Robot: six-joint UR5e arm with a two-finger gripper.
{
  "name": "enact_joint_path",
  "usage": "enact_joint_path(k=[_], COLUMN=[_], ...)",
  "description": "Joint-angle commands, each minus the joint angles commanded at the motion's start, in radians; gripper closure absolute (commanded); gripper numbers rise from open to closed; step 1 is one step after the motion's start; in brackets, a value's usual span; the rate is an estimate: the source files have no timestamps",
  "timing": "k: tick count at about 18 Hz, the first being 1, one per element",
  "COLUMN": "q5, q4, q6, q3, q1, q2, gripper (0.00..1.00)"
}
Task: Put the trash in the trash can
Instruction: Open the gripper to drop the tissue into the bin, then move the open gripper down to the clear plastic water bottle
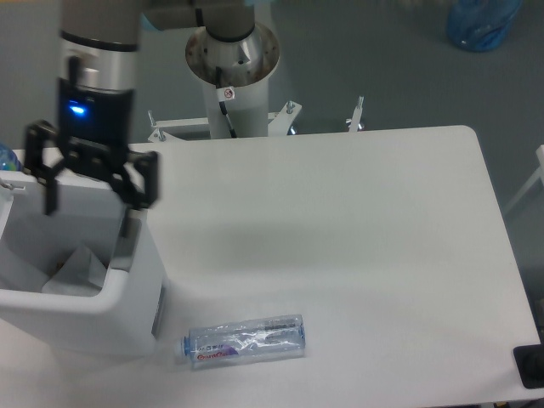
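The crushed clear plastic bottle (242, 340), with a blue cap and a purple-blue label, lies on its side on the white table near the front edge, just right of the trash can. The trash can (76, 304) is a large white bin at the left, with a grey panel (126, 238) on its right rim. My gripper (93, 202) hangs open and empty over the bin's opening, jaws spread wide. A pale crumpled shape (81, 268) lies inside the bin; it looks like the white paper cup, but I cannot tell for sure.
The robot's white base column (231, 81) stands behind the table's far edge. A blue bag (483, 21) sits on the floor at the top right. A black object (531, 365) is at the table's front right corner.
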Motion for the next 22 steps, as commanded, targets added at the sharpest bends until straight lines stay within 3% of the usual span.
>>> enact_joint_path(k=[5, 9, 13, 17, 22], q5=[0.016, 0.011, 0.019, 0.048, 0.051], q4=[0.026, 0.012, 0.008, -0.13, -0.141], q6=[0.081, 0.443, 0.672, 0.877, 0.938], q3=[0.014, 0.005, 0.034, 0.077, 0.061], q1=[0.098, 0.163, 0.171, 0.164, 0.129], q2=[-0.055, -0.117, -0.216, -0.281, -0.328], gripper=[0.0, 0.0, 0.01, 0.01, 0.01])
